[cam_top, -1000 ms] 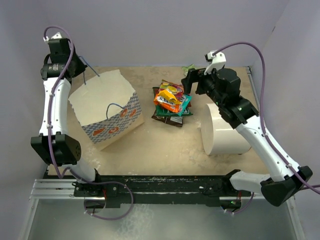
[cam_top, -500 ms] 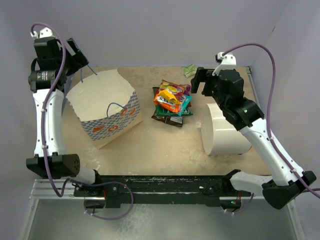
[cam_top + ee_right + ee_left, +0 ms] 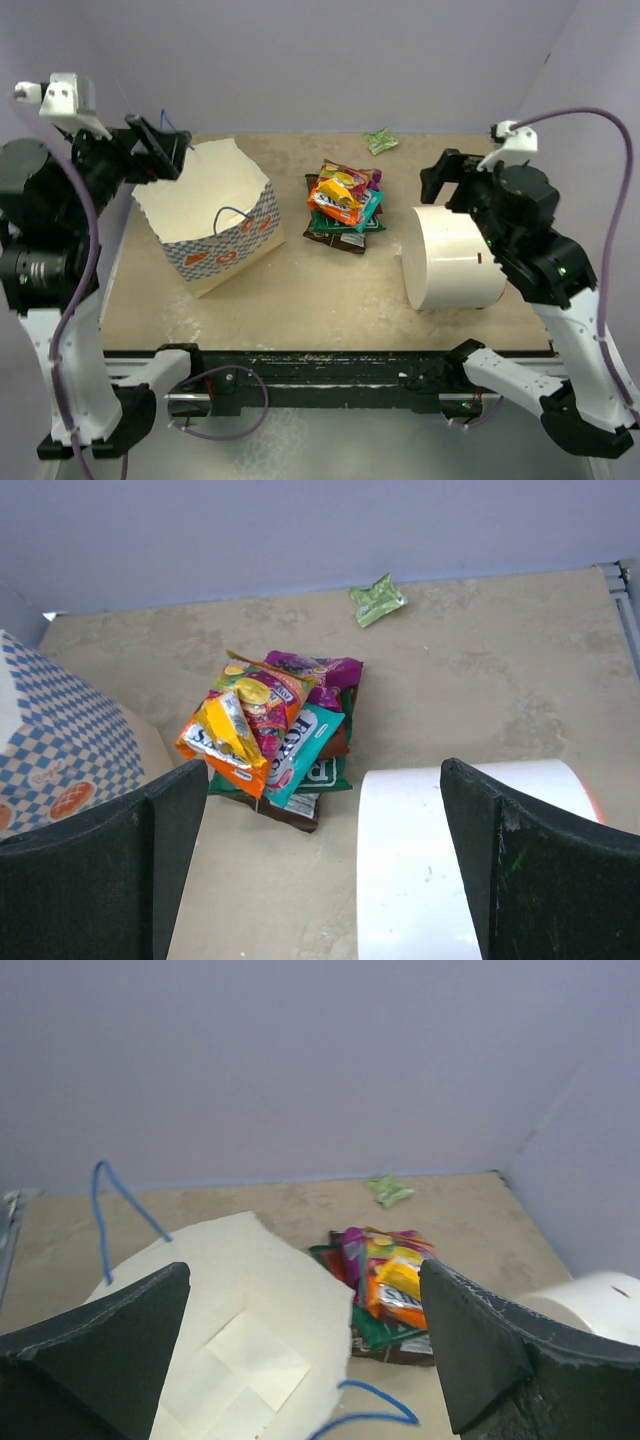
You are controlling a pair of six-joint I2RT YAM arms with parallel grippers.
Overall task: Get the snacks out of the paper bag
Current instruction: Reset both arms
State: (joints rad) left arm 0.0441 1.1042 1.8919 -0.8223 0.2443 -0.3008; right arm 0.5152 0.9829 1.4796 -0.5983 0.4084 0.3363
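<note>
Left gripper (image 3: 305, 1270) and right gripper (image 3: 325, 770) are hanging wide and empty, snacks (image 3: 343, 208) are lying piled toward the far edge, so inspecting the paper bag (image 3: 215, 225) interior for leftovers is advisable.

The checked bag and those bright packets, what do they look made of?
The paper bag looks like thin matte paper: its rim is ragged and its bottom shows fold creases; the blue handles look like string. The snacks seem to be glossy plastic or foil film, judging by their crinkled, shiny faces.
</note>
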